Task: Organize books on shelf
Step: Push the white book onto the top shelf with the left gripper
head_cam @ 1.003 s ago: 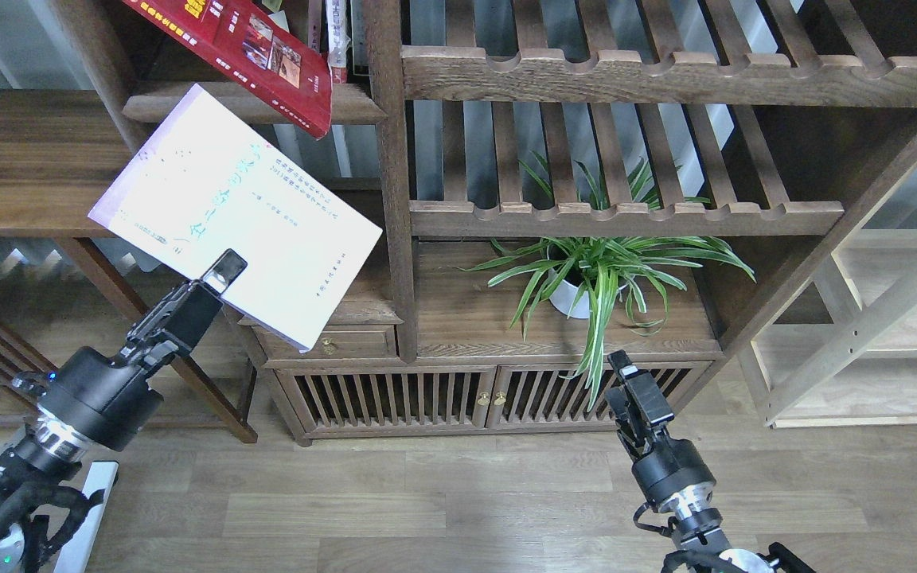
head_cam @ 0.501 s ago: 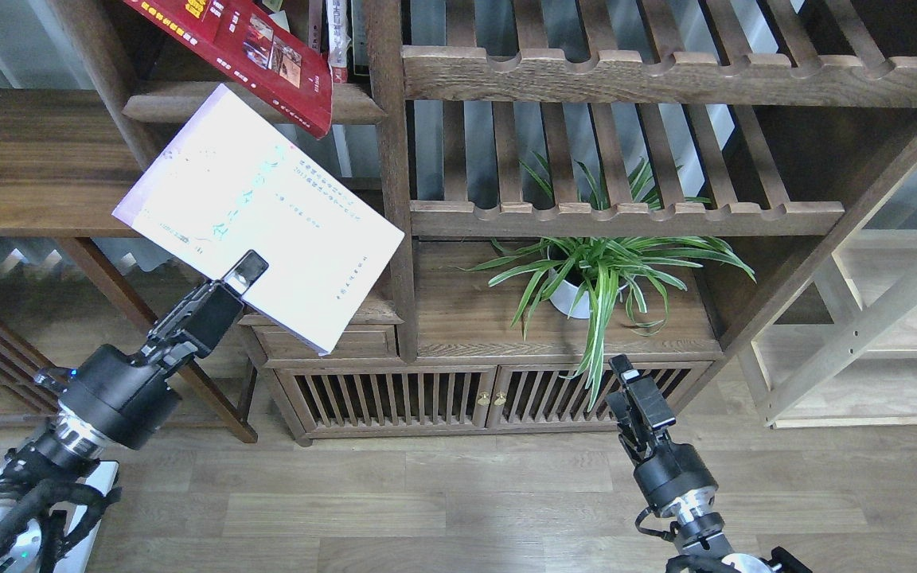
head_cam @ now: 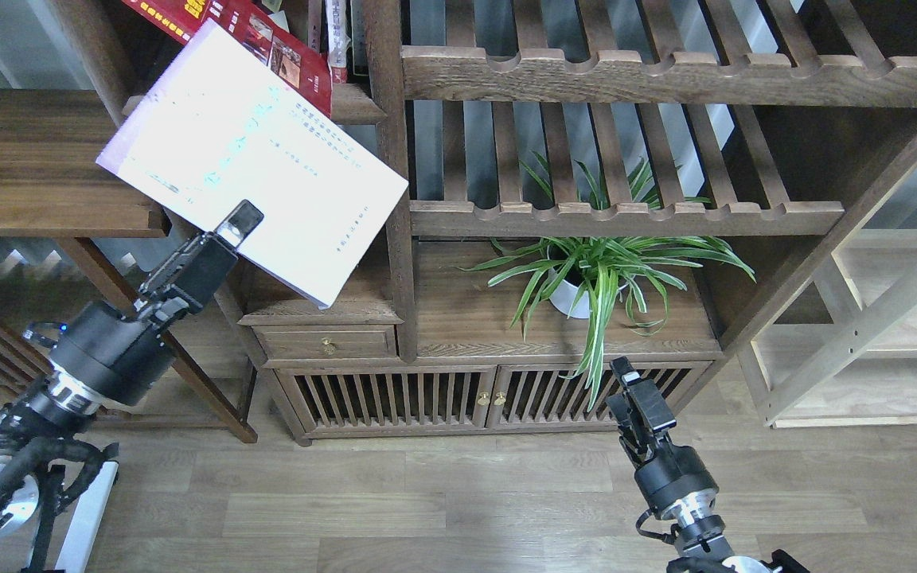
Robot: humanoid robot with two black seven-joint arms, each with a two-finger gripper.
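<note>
Left gripper (head_cam: 237,221) clamped on the near edge of the pale book (head_cam: 255,155), cover facing up, washed out by glare so I can only make out faint dark characters. Book is tilted, held in the air in front of the left bay of the bookcase, its far corner overlapping the dark red book (head_cam: 267,48). The red one sits slanted on the shelf (head_cam: 351,102), lower corner hanging past the moulded front edge. Behind it a few upright spines, too cropped to read. Right gripper (head_cam: 632,382) low in front of the slatted cabinet doors (head_cam: 427,395), nothing in it; fingers are seen end-on and dark, can't tell how far apart they stand. Potted plant (head_cam: 602,270) sits in the middle bay, its leaves hanging down close to the right gripper.
</note>
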